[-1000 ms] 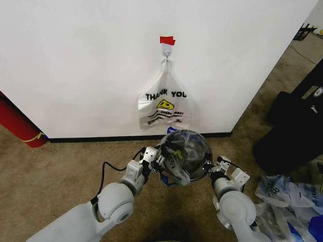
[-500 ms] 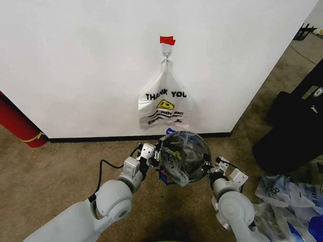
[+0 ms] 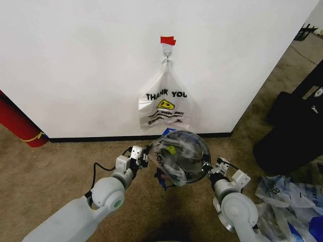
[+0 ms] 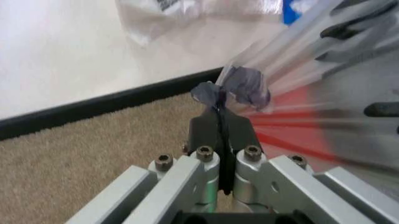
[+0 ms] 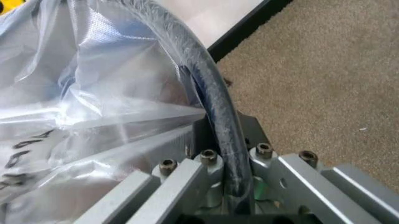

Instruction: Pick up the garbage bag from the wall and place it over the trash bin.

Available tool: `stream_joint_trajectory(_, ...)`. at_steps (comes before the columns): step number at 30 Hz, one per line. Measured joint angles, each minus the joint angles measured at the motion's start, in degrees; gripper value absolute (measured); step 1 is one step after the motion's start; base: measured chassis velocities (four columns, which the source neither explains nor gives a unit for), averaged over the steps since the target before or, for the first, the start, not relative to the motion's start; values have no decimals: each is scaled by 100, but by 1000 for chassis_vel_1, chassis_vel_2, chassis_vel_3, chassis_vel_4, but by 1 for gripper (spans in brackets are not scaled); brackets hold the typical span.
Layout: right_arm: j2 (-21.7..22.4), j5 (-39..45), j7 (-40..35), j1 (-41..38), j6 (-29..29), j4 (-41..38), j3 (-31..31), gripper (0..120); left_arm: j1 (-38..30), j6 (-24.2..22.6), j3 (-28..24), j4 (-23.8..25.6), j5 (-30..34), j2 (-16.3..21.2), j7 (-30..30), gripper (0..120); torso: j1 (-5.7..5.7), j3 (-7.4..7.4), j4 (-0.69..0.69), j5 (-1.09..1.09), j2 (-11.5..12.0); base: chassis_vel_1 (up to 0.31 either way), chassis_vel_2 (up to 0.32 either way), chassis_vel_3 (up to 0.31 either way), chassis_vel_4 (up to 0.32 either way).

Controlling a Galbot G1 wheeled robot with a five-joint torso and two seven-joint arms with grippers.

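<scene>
Here the left gripper (image 4: pixel 219 116) is pressed shut on a dark handle of the bag (image 3: pixel 174 154), pulling it left of the bin (image 3: pixel 194 164). The right gripper (image 5: pixel 218 135) pinches the bag's film against the bin's right rim. Brown carpet lies beneath; the white wall (image 3: pixel 75 60) stands just beyond. The clear, blue-patched bag drapes stretched over the bin's mouth.

"THANK YOU" stands in black capitals across the white plastic bag (image 3: pixel 165 107) hanging from the hook (image 3: pixel 166 52) on the wall (image 3: pixel 75 65), above a yellow smiley. Smaller dark print lies under the smiley, with "EVERY DAY!" readable in it.
</scene>
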State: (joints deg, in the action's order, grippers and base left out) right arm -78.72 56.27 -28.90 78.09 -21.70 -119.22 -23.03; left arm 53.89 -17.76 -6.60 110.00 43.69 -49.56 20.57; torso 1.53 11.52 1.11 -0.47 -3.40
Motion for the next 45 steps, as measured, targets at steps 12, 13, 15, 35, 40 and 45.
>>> stream_joint_trajectory(12,-49,156,-87,63,-84,-128,-15,0,182,303,-178,-48,-175,-127,-175,3,0,0,-1,1,0,0,0,0,0)
stream_joint_trajectory(13,-50,156,-90,79,-84,-134,-22,0,198,300,-146,-41,-164,-124,-154,8,0,0,0,1,0,0,0,0,0)
stream_joint_trajectory(15,-51,156,-92,100,-83,-134,-45,0,233,265,-73,19,-147,-96,-117,15,0,0,-1,1,0,0,0,0,0)
stream_joint_trajectory(35,-420,-1328,-60,153,599,-5,229,0,389,-1293,476,1983,142,524,511,53,-1,-1,-1,1,0,0,0,0,0)
stream_joint_trajectory(40,-422,-1839,86,223,753,-7,372,0,102,-1523,154,2241,429,497,510,34,-1,-1,0,1,0,0,0,0,0)
stream_joint_trajectory(45,-430,-1954,99,230,805,-30,430,0,-59,-1550,-25,2254,691,493,511,19,-1,-1,-1,0,0,0,0,0,0)
